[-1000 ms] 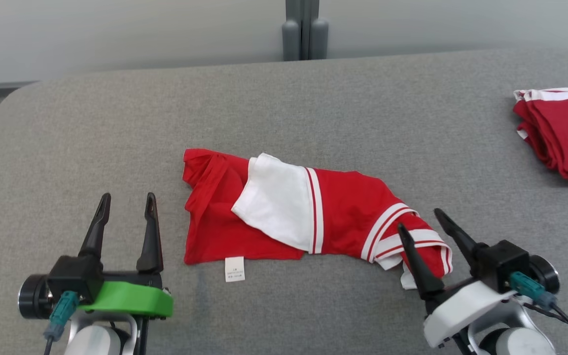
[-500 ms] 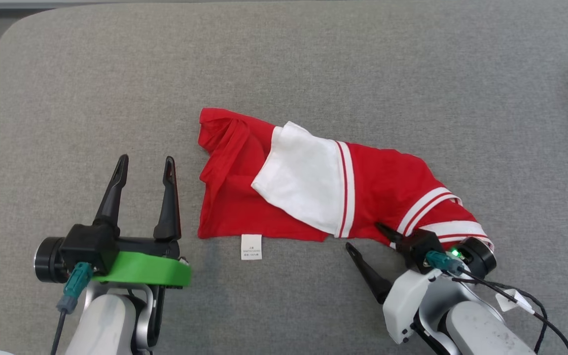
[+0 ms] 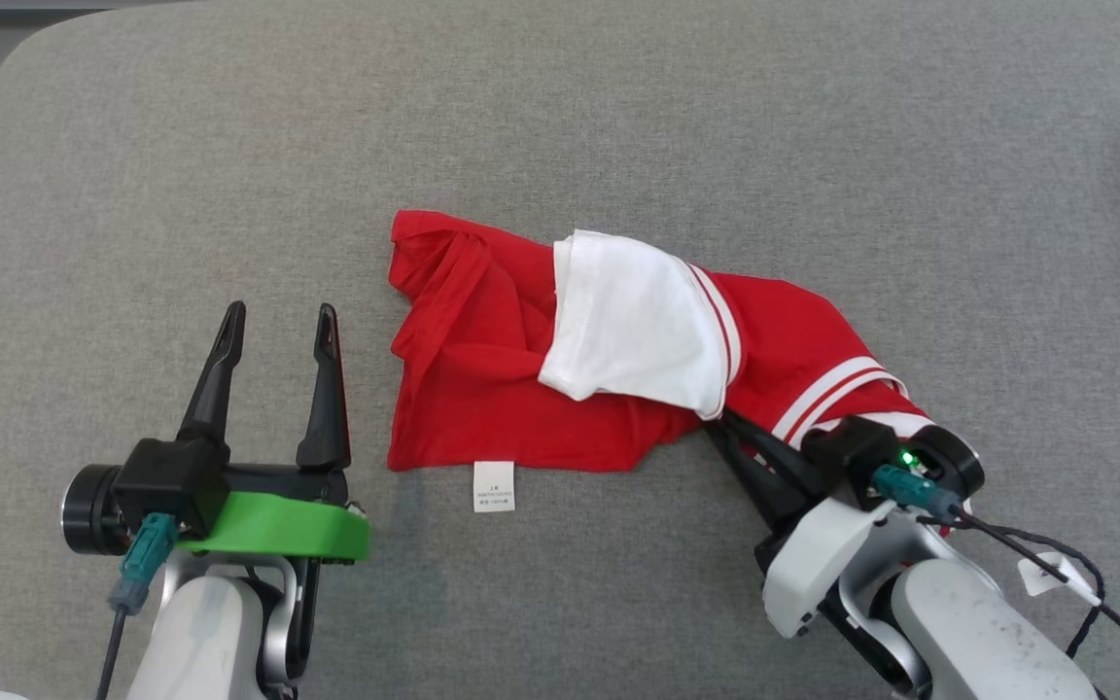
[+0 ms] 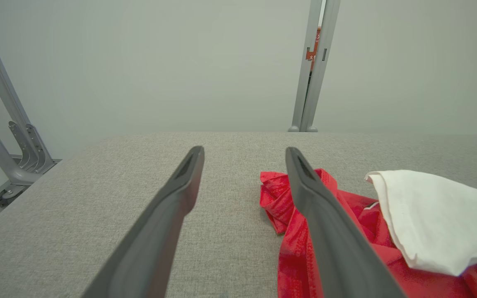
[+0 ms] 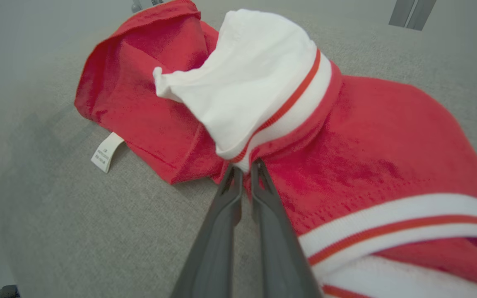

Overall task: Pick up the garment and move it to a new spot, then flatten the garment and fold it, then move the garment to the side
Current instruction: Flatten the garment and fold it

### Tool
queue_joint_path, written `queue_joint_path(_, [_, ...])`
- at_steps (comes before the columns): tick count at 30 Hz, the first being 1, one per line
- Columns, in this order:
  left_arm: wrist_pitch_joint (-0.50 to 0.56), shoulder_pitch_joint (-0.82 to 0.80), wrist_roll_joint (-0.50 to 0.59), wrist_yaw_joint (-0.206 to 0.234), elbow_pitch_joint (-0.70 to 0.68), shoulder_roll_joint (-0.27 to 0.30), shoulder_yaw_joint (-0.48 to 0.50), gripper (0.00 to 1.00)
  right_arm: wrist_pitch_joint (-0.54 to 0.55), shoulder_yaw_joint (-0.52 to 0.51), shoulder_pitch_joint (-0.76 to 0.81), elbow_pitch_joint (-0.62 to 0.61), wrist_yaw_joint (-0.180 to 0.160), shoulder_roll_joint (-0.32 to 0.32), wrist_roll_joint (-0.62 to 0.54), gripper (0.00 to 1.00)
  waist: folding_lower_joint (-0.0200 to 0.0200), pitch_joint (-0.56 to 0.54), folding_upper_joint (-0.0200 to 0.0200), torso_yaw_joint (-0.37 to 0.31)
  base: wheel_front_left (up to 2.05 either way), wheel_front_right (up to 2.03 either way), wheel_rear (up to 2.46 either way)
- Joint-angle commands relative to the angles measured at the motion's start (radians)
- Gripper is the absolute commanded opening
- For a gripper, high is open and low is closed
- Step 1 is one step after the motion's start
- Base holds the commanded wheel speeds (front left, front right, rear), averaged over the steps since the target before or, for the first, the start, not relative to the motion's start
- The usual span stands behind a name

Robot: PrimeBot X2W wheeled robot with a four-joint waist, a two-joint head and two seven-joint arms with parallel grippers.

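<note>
The right claw pinches the near edge of the crumpled red-and-white garment lying mid-tabletop, the left claw wide and empty beside it; a slow, steady lift should keep the thin fold from slipping.

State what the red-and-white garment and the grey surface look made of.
The red-and-white garment looks like soft matte knit jersey: it creases and drapes. The grey surface looks like matte woven upholstery cloth, going by its flecked weave.
</note>
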Motion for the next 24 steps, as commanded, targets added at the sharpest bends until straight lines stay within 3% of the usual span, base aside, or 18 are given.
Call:
queue_joint_path(1, [0.000,0.008,0.004,-0.007,0.004,0.000,0.009,1.00,-0.013,-0.016,0.010,-0.030,-0.002,-0.009,0.014,0.00,0.0000,-0.006,0.0000,-0.009,0.00,0.00,0.00])
queue_joint_path(9, [0.000,0.006,0.024,-0.023,0.008,-0.009,0.023,1.00,-0.037,-0.210,0.033,-0.158,-0.002,0.022,0.034,0.00,0.0000,-0.013,0.0000,-0.039,0.00,0.00,0.00])
queue_joint_path(19, [0.000,0.002,0.042,-0.040,0.018,-0.017,0.035,1.00,-0.080,-0.595,0.096,-0.042,-0.002,0.140,0.096,0.00,0.0000,-0.003,0.0000,-0.055,0.00,0.00,0.00])
queue_joint_path(21, [0.000,0.001,0.045,-0.042,0.020,-0.016,0.039,1.00,-0.090,-0.630,0.096,-0.008,-0.001,0.143,0.099,0.43,0.0000,-0.001,0.0000,-0.059,0.00,0.00,0.00])
queue_joint_path(22, [0.000,0.001,0.045,-0.044,0.021,-0.016,0.040,1.00,-0.097,-0.639,0.094,0.004,-0.001,0.146,0.108,1.00,0.0000,-0.001,0.0000,-0.061,0.00,0.00,0.00])
queue_joint_path(24, [0.000,0.000,0.048,-0.046,0.024,-0.017,0.042,1.00,-0.114,-0.648,0.089,0.025,-0.001,0.145,0.109,1.00,0.0000,-0.002,0.0000,-0.065,0.00,0.00,0.00])
